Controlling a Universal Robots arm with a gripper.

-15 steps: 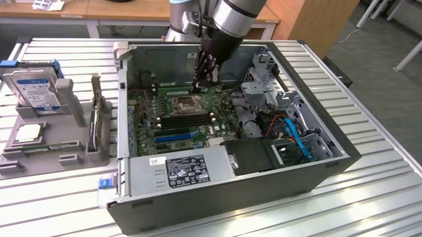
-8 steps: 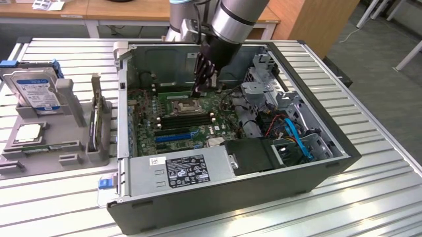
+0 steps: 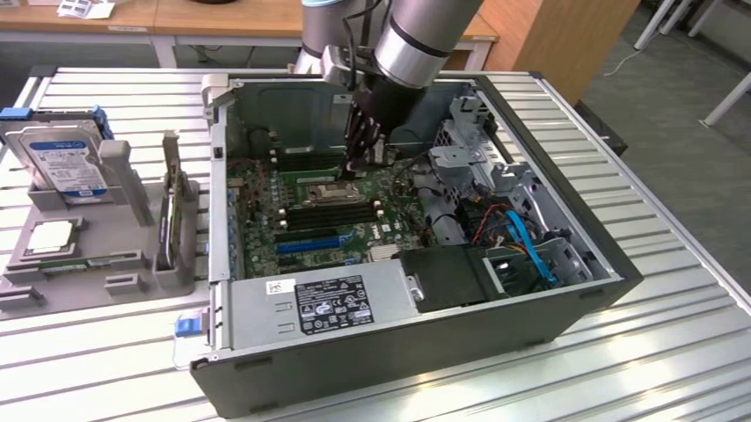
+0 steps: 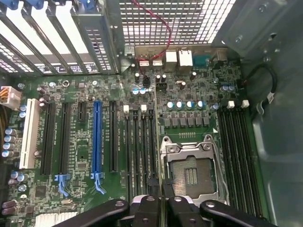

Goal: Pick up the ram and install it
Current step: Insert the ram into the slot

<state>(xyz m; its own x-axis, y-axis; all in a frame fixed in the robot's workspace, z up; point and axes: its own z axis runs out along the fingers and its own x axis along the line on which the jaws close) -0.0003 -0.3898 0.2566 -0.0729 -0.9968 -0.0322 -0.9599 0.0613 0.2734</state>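
Exterior view: the black two-finger claw [image 3: 373,158] of the silver robot arm [image 3: 417,40] hangs inside the open dark grey metal computer case [image 3: 411,352], low over the green motherboard [image 3: 352,189]. The case lies on its side on a table of silver metal slats [image 3: 657,352].

In the wrist view the claw [image 4: 163,210] has its jaws narrow, almost together. They pinch a thin stick that is seen from its edge, as a dark line between the pads. This is the ram [image 4: 163,201]; its green face does not show from here. It is above the board and not yet in a slot.

Just beside the claw on one side run the long black plastic memory slots [image 4: 139,146], which look empty. Just beside it on the other side is the square silver metal processor socket [image 4: 189,172]. Farther from the claw, past the memory slots, stands the long blue expansion slot [image 4: 98,142].

Well apart from the claw, outside the case at the exterior view's left, a grey plastic holder [image 3: 123,189] carries an upright hard drive with a blue and white label [image 3: 59,163].
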